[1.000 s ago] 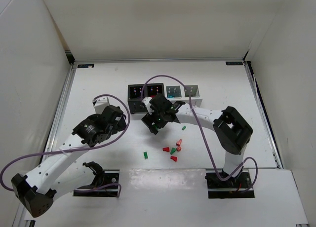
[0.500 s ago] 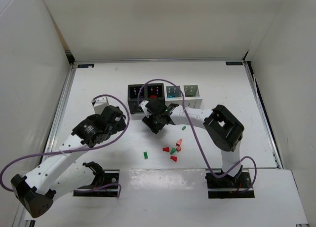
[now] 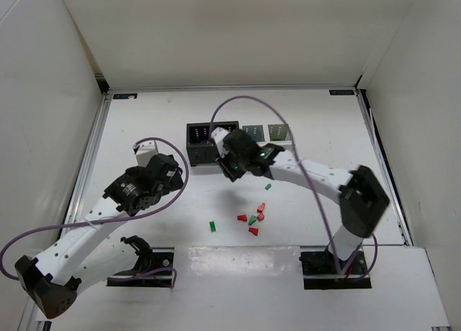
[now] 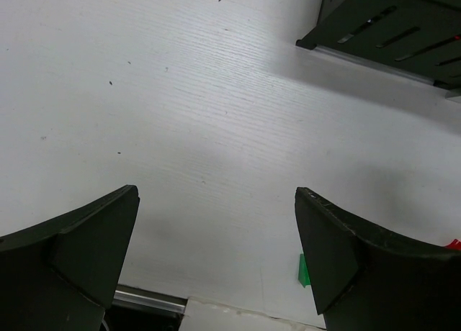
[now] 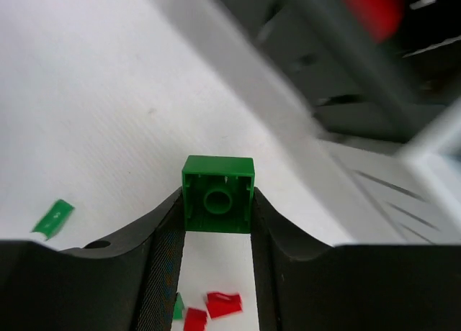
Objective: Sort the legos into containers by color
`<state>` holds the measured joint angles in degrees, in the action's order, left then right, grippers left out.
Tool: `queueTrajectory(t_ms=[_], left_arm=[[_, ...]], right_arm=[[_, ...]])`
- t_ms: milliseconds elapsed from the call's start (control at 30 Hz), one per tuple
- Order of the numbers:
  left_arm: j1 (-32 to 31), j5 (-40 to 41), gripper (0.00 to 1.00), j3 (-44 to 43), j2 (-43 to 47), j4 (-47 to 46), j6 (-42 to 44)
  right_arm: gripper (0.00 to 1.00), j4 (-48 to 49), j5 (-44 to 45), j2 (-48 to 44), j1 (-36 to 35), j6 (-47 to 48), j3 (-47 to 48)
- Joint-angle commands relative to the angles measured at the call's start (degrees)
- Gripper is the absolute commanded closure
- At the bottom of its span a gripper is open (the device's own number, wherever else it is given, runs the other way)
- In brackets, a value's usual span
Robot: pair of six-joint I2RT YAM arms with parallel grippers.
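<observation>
The right fingers (image 5: 162, 259) are clamped on a small green plastic lego brick (image 5: 217, 201), up above the white bench (image 3: 144, 122), close to the row of black and white bins (image 3: 204, 155). The left fingers (image 4: 94, 237) are wide apart, holding nothing. Little red and green bricks (image 3: 252, 219) lie loose on the bench.

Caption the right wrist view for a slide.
Right gripper shut on a green lego, with blurred bins beyond.
</observation>
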<state>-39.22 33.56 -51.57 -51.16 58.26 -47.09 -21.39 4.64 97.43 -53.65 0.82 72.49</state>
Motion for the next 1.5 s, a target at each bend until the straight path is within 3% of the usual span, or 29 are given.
queueTrajectory(t_ms=[0, 300, 533, 700, 733, 767, 867, 1000, 1133, 1267, 1467], left_arm=[[0.11, -0.86, 0.00, -0.63, -1.66, -3.58, 2.00], [0.02, -8.15, 0.00, -1.42, -7.11, -7.54, 6.12], [-1.12, -15.36, 0.00, 0.51, -11.24, -7.99, 6.57], [-4.54, -18.08, 0.01, 1.74, -14.22, -7.55, 6.22], [-5.50, -18.35, 0.01, 2.17, -14.67, -7.37, 6.40], [-6.56, -18.97, 0.03, 2.18, -15.11, -7.46, 7.01], [-8.41, -19.50, 0.03, 0.95, -17.22, -6.50, 7.27], [-11.48, -19.85, 0.03, 0.68, -18.71, -8.06, 7.89], [-12.81, -24.59, 0.03, 2.44, -19.42, -12.64, 9.64], [-13.34, -29.94, 0.11, 6.65, -20.91, -18.69, 11.49], [-13.95, -37.95, 0.12, 10.88, -21.79, -24.86, 13.78]], right_arm=[[0.68, -3.56, 3.53, -10.12, 5.37, -0.47, 2.04], [0.68, -8.84, 7.05, -12.53, 20.75, -3.19, 6.78], [0.68, -11.65, 10.92, -6.82, 24.90, -6.18, 10.39], [0.51, -12.89, 10.91, -4.18, 25.79, -6.89, 13.37], [0.39, -13.67, 11.09, -4.00, 25.79, -6.88, 13.73], [0.33, -14.55, 11.61, -3.39, 25.70, -6.97, 14.25], [0.23, -15.44, 13.19, -3.03, 24.83, -7.06, 15.13], [0.23, -15.79, 15.83, -4.96, 23.33, -7.50, 14.35], [0.22, -14.47, 17.59, -11.71, 22.97, -10.48, 10.58], [0.20, -13.16, 16.01, -16.72, 25.43, -11.89, 5.49], [0.20, -13.33, 15.39, -19.20, 25.96, -12.59, 3.27]])
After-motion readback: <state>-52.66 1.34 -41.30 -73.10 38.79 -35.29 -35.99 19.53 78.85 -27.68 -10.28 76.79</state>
